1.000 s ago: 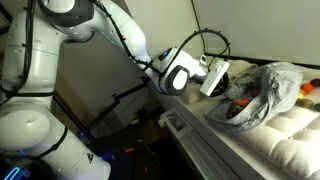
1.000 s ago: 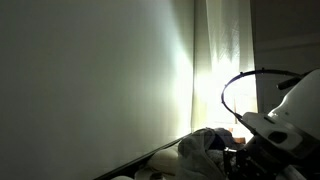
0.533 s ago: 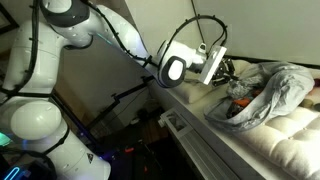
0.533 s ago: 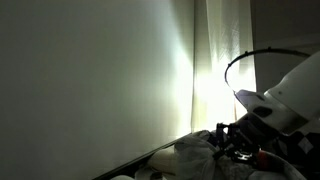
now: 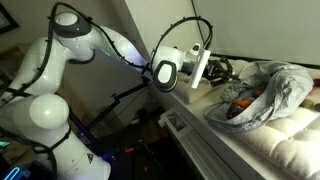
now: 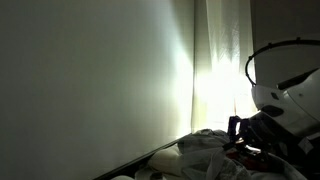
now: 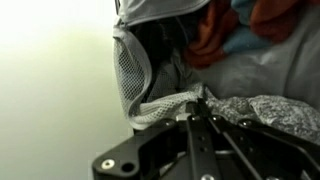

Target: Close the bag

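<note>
one white robot arm [image 5: 95, 40] with one end effector [image 7: 197, 118]. one crinkled grey-silver plastic bag [image 5: 272, 92]. one tufted cream mattress [image 5: 295, 138]. one orange item [image 5: 240, 104] visible through the plastic. one looping black cable [image 5: 190, 22]. one pale curtain [image 6: 225, 70].

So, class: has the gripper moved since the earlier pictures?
Yes. In an exterior view the gripper has risen higher above the white quilted mattress.
</note>
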`<action>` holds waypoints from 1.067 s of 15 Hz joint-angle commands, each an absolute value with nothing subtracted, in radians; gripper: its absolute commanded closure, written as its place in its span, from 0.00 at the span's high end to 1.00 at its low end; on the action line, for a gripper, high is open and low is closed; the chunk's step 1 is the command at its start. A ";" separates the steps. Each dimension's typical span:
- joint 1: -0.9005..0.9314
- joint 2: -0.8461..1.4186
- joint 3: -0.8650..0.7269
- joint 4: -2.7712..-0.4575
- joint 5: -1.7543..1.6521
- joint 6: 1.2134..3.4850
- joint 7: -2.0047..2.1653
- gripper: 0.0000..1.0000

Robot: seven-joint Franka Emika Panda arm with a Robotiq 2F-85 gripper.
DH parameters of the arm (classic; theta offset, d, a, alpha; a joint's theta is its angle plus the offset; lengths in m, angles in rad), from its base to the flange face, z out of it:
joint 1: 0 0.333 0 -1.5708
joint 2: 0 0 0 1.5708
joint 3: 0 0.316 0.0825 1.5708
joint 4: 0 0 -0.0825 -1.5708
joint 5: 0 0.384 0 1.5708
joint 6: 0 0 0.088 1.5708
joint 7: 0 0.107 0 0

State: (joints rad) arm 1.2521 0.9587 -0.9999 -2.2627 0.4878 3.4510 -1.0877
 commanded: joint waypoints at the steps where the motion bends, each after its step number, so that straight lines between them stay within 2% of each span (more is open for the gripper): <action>1: 1.312 1.085 -1.045 -2.272 0.621 3.418 -1.029 0.01; 7: 1.346 1.281 -1.100 -2.273 0.890 3.317 -0.964 0.01; 13: 1.306 1.354 -1.086 -2.235 0.965 3.259 -0.932 0.01; 16: 1.340 1.443 -1.128 -2.237 0.998 3.166 -0.868 0.01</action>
State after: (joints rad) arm 1.3090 1.3479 -1.0803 -2.2426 0.9644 3.2597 -0.9330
